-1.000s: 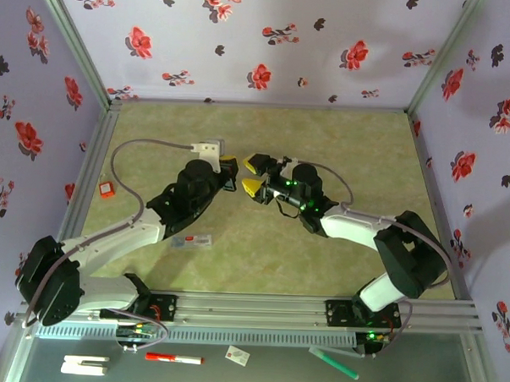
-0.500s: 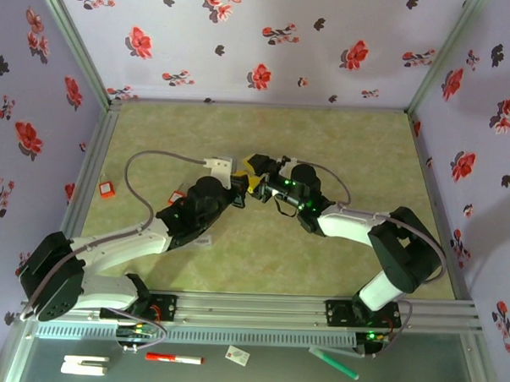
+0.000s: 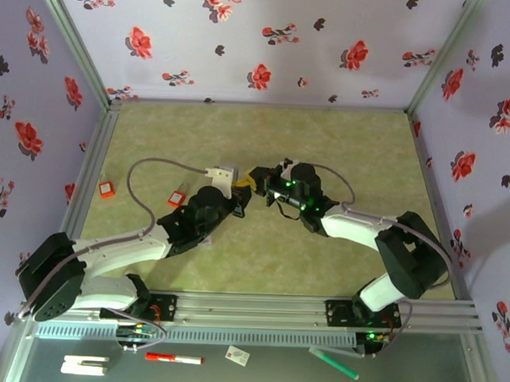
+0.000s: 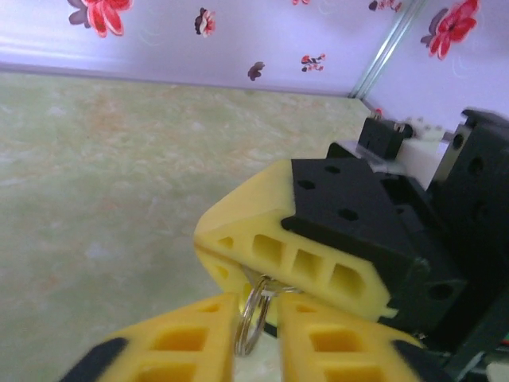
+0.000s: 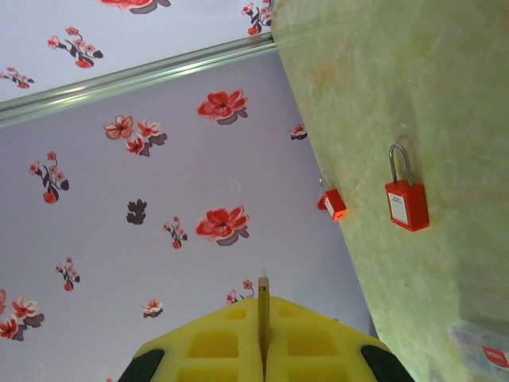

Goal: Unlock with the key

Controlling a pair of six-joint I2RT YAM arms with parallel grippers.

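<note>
A second ago the two arms are apart over the table [image 3: 350,144], the right end effector [image 3: 252,181] with its yellow fingers spread wide; now we see them drawn together at the middle of the table, tips touching or nearly so. The right end effector has clenched. In its own wrist view [image 5: 263,318] the two pads meet, with a thin metal sliver standing up out of the seam, which we read as the key [image 5: 263,296], pinched edge-on and held off the table. From the left wrist we see that same right end effector [image 4: 235,256] just above and beyond the left one, and a small key ring [image 4: 251,318] hanging from its seam. The ring drops into the gap of the left end effector [image 4: 256,306], whose fingers are parted around it without squeezing, so we call it released. In the top view the left end effector [image 3: 238,199] has shifted down and to the right, and the left arm has swung off the red padlock [image 3: 178,198], which now lies bare on the table just beside the wrist. A second, smaller padlock [image 3: 108,189] stays at the left edge, well apart.
</note>
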